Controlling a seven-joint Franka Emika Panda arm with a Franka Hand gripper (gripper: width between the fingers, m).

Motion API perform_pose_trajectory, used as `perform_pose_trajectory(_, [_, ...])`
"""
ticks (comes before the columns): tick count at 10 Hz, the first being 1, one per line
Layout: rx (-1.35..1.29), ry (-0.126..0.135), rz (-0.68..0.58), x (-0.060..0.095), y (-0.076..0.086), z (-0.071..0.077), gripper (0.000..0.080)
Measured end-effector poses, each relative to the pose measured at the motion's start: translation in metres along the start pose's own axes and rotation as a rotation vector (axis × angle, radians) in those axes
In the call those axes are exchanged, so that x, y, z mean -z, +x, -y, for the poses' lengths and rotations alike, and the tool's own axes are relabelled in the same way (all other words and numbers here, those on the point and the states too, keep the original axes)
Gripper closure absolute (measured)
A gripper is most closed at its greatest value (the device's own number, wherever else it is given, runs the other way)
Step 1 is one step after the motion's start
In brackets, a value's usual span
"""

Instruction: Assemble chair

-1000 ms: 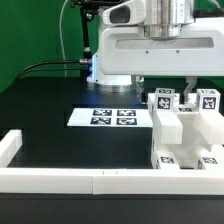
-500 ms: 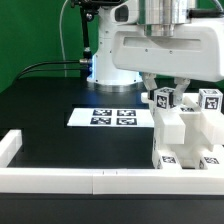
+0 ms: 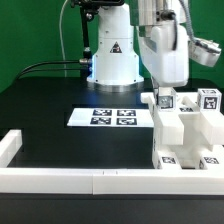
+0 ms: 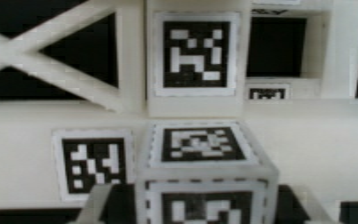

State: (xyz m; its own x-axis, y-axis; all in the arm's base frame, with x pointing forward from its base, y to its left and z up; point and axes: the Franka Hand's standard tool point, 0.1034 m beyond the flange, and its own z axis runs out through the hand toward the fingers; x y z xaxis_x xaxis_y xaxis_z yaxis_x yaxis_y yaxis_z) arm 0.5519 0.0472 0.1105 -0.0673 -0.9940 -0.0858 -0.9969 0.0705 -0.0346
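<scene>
Hovering end effector (image 3: pixel 175 92) directly above chair (image 3: pixel 185 135), grip closed on tagged peg (image 4: pixel 204 150)

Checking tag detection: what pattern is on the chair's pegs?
Black-and-white square tags on white pegs, clearest in the wrist view.

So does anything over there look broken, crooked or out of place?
Nothing stands out. The white chair parts sit squarely together at the exterior view's right, with no damage visible. The marker board lies flat on the black table, and the claw is closed around one of the pegs.
</scene>
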Motion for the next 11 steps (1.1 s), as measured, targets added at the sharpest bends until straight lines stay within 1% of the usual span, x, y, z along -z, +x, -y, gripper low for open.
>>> perform_pose_trajectory(2, [-0.054,-0.002,0.0,0.0,-0.001,-0.001,0.0517])
perform_pose_trajectory(3, [-0.046,-0.003,0.0,-0.001,-0.001,-0.001,0.0416])
perform_pose_trajectory(4, [-0.033,-0.004,-0.001,-0.002,-0.001,-0.001,0.0416])
perform_pose_trajectory(5, [0.024,-0.006,-0.005,-0.002,-0.002,-0.001,0.0279])
perform_pose_trajectory(6, [0.143,-0.014,-0.013,-0.002,-0.006,-0.003,0.0279])
perform_pose_trajectory(7, [0.316,-0.016,-0.017,-0.003,-0.011,-0.004,0.0173])
perform_pose_trajectory(8, [0.498,-0.012,-0.016,-0.004,-0.015,-0.004,0.0157])
perform_pose_trajectory(9, [0.663,-0.016,-0.012,-0.004,-0.017,-0.005,0.0157])
perform_pose_trajectory(11, [0.753,-0.02,-0.015,-0.005,-0.016,-0.005,0.0151])
